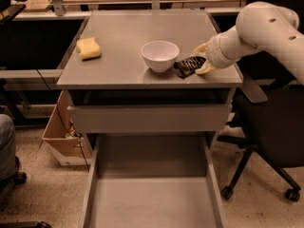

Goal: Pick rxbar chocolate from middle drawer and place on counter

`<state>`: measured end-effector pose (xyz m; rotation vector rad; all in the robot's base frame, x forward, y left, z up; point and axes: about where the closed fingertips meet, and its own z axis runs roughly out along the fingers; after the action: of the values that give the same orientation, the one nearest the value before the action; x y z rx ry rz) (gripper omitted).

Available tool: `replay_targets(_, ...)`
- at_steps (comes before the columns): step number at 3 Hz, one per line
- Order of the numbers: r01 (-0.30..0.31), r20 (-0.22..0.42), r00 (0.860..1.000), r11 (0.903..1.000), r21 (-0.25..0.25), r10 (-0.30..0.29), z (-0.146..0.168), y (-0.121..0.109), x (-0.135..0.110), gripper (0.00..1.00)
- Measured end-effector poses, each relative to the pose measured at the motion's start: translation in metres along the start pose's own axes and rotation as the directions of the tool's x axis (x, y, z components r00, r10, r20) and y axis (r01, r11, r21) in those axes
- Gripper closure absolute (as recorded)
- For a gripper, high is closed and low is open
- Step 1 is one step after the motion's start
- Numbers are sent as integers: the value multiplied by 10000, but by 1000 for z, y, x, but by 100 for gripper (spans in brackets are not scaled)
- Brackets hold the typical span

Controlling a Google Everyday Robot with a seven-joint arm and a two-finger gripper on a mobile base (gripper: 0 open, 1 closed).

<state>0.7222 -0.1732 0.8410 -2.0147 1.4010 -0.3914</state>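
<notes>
The rxbar chocolate (pixel 188 65), a flat black wrapper with pale lettering, is low over the counter (pixel 118 46) just right of the white bowl (pixel 160 55). My gripper (pixel 198 59) comes in from the right on the white arm and is opening at the bar's right end. I cannot tell whether the bar touches the counter. The middle drawer (pixel 152 198) stands pulled out below, its flat grey floor bare.
A yellow sponge (pixel 89 48) lies on the counter's left side. A closed drawer front (pixel 149 118) sits under the counter. A black office chair (pixel 270 127) stands at the right, a cardboard box (pixel 61 132) at the left, wooden desks behind.
</notes>
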Motion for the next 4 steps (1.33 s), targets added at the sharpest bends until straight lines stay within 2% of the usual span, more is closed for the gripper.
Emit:
replay_targets(1, 23, 57, 10000, 10000, 13, -23, 4, -2, 0, 29)
replay_targets(2, 24, 62, 10000, 10000, 13, -24, 0, -6, -1, 6)
replay_targets(3, 24, 62, 10000, 10000, 13, -24, -6, -11, -2, 0)
replay_targets(4, 24, 61, 10000, 10000, 14, -24, -12, -17, -3, 0)
